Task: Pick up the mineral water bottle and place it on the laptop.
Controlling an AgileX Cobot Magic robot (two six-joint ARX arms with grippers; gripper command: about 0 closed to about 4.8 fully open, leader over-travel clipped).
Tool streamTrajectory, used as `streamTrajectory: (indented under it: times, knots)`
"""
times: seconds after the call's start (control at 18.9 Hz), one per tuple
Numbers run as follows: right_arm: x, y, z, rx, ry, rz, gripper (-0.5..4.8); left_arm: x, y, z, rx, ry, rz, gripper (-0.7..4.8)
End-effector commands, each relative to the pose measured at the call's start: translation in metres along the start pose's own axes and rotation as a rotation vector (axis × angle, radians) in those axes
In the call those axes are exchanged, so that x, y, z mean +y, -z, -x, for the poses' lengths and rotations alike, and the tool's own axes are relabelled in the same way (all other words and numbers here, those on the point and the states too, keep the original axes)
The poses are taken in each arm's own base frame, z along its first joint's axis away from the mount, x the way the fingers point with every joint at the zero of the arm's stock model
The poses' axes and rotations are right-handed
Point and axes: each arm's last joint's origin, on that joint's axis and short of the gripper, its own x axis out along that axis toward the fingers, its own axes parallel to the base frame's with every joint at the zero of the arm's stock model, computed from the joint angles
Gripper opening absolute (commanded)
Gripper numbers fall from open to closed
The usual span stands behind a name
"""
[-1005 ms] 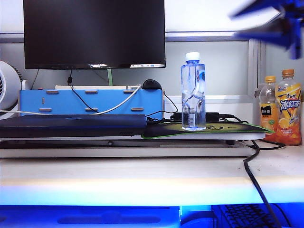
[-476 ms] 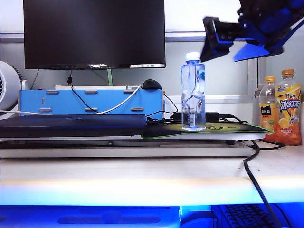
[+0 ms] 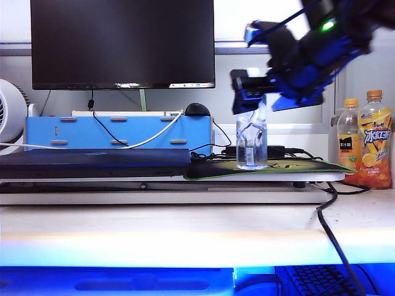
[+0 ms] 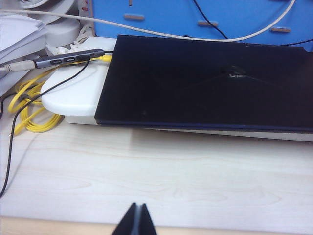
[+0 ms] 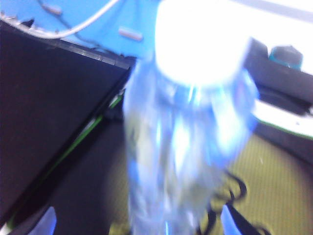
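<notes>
The right hand (image 3: pixel 250 98) hangs over the top of the water bottle (image 3: pixel 251 143), its two fingers (image 5: pixel 44 223) spread wide on either side of the bottle and not yet gripping it. The bottle stands upright on the mouse mat (image 3: pixel 296 166), just right of the laptop (image 3: pixel 92 161). The left hand (image 4: pixel 137 223) is pressed together above the tabletop (image 4: pixel 156 176), holding nothing.

The right pincer (image 3: pixel 250 92) hangs high with jaws spread wide, while the left pincer (image 4: pixel 137 221) sits closed, well above the table.
</notes>
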Motion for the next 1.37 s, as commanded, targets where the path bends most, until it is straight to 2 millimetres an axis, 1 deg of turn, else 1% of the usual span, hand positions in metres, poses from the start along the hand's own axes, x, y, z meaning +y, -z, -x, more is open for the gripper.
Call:
streamTrajectory:
  times: [0.05, 0.16, 0.26, 0.42, 0.58, 0.74, 0.79, 0.85, 0.9, 1.0, 1.06, 1.11, 1.16, 1.27, 1.37]
  knots:
    - [0.000, -0.009, -0.012, -0.034, 0.028, 0.001, 4.79, 0.000, 0.000, 0.000, -0.002, 0.004, -0.001, -0.02]
    - [-0.001, -0.014, -0.021, -0.049, 0.082, 0.001, 4.79, 0.000, 0.000, 0.000, -0.002, 0.004, -0.002, -0.02]
    - [-0.001, -0.018, -0.032, -0.052, 0.093, 0.017, 4.79, 0.000, 0.000, 0.000, -0.003, 0.004, -0.002, -0.02]
    - [-0.001, -0.016, -0.045, -0.033, 0.123, 0.019, 4.79, 0.000, 0.000, 0.000, -0.002, 0.004, -0.001, -0.02]
    - [-0.001, -0.013, -0.053, -0.017, 0.133, 0.021, 4.79, 0.000, 0.000, 0.000, -0.003, 0.004, -0.002, -0.02]
    - [-0.001, -0.009, -0.055, -0.002, 0.145, 0.023, 4.79, 0.000, 0.000, 0.000, -0.003, 0.004, -0.002, -0.02]
    - [-0.001, -0.009, -0.055, 0.001, 0.177, 0.023, 2.90, 0.000, 0.000, 0.000, -0.003, 0.004, -0.001, -0.02]
    - [-0.002, -0.009, -0.055, 0.001, 0.182, 0.024, 0.50, 0.000, 0.000, 0.000, -0.002, 0.004, -0.001, -0.02]
    - [-0.002, -0.010, -0.055, -0.002, 0.182, 0.023, 0.31, 0.000, 0.000, 0.000, -0.003, 0.004, -0.002, -0.02]
    - [-0.002, -0.011, -0.055, -0.015, 0.183, 0.021, 0.30, 0.000, 0.000, 0.000, -0.002, 0.004, -0.001, -0.02]
    - [-0.002, -0.013, -0.055, -0.029, 0.184, 0.019, 0.14, 0.000, 0.000, 0.000, -0.002, 0.004, -0.001, -0.02]
    - [-0.002, -0.016, -0.055, -0.046, 0.185, 0.016, 0.08, 0.000, 0.000, 0.000, -0.002, 0.004, -0.002, -0.02]
    - [-0.002, -0.025, -0.056, -0.070, 0.176, 0.020, 0.07, 0.000, 0.000, 0.000, -0.002, 0.004, -0.001, -0.02]
    - [-0.003, -0.052, -0.057, -0.142, 0.134, 0.052, 0.07, 0.000, 0.000, 0.000, -0.002, 0.004, -0.002, -0.02]
    - [0.000, -0.093, -0.056, -0.223, 0.006, 0.062, 0.07, 0.000, 0.000, 0.000, -0.002, 0.004, -0.002, -0.02]
